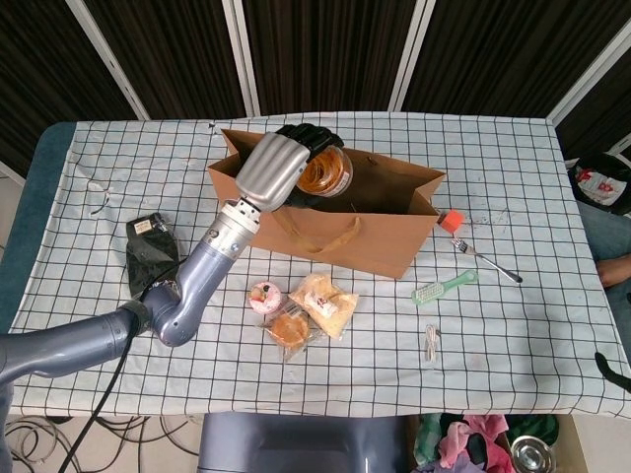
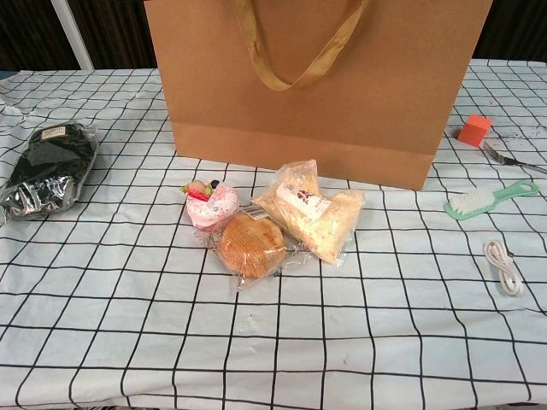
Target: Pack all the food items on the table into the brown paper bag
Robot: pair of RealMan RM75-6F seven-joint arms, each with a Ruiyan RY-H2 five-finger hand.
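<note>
My left hand [image 1: 281, 168] grips a clear tub of orange food [image 1: 323, 173] over the open mouth of the brown paper bag [image 1: 380, 241], which stands at the table's middle. The bag [image 2: 316, 85] fills the top of the chest view, and the hand is out of that frame. In front of the bag lie a pink heart-shaped cake [image 2: 212, 205], a wrapped round pastry [image 2: 249, 243] and a packet of pale crumbly food [image 2: 309, 211]. The same trio shows in the head view: cake [image 1: 264, 296], pastry [image 1: 291, 329], packet [image 1: 326, 304]. A bit of my right hand shows at the head view's right edge.
A black pouch [image 1: 148, 254] lies at the left, also in the chest view [image 2: 47, 166]. Right of the bag are an orange block [image 1: 452, 219], a fork [image 1: 488, 259], a green brush [image 1: 443, 287] and a white cable [image 1: 432, 343].
</note>
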